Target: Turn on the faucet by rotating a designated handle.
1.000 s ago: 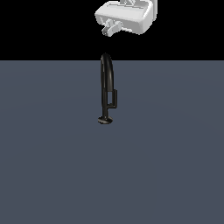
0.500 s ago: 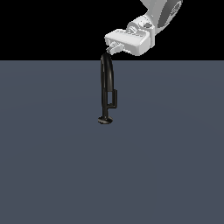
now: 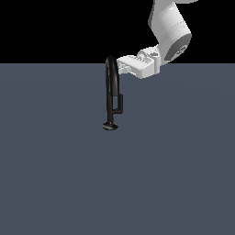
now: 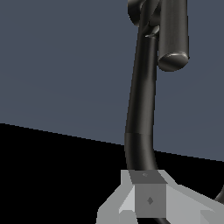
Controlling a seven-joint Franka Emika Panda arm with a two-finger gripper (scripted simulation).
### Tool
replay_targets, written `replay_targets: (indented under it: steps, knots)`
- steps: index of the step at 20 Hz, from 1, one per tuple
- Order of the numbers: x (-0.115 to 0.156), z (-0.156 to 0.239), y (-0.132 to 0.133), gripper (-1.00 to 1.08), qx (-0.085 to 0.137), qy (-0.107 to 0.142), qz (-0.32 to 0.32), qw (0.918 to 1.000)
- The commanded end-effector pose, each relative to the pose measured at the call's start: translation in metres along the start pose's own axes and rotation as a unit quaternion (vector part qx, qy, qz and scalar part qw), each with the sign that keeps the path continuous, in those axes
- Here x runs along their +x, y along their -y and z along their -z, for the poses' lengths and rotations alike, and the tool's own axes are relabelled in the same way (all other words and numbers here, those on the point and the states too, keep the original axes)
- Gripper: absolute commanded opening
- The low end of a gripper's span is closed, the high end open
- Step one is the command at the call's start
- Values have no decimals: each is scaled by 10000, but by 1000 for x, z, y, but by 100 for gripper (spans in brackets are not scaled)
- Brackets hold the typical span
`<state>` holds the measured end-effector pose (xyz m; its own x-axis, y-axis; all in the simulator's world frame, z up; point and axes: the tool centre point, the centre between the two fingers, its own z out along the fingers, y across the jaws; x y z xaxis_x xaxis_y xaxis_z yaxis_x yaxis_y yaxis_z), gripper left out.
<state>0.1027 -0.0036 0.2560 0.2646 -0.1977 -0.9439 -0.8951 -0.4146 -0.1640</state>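
Faucet: slim glossy black fixture standing upright on the grey worktop; long axis vertical, from its small round base to the arched top, which reaches just above the worktop's far edge in the exterior view.
Handle: short black bar parallel to the stem, on the exterior view's right of it, joined at its lower end; long axis vertical. In the wrist view it appears as a thick cylinder with a rounded free end.
Gripper: white, lying roughly level, reaching in from the exterior view's right and meeting the arch of the spout near its top.
Jaws: whether they are parted or pressed on the spout cannot be told; the wrist view shows a grey fingertip right at the dark tube.
Open room: bare worktop lies on every side of the base; the handle is well below the gripper, with free space on its outer side.
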Motion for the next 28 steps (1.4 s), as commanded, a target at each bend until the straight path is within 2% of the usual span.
replay_targets:
  steps: [1,8,15,21,28]
  knots:
    - [18,-1,3,-100,191,228,-188,9994]
    - [68,-6,10,-100,690,804,-682,9920]
    - [103,-14,12,-100,1040,1203,-1032,9819]
    - [117,-19,12,-100,1181,1362,-1173,9766]
    - [117,-20,13,-100,1184,1362,-1173,9766]
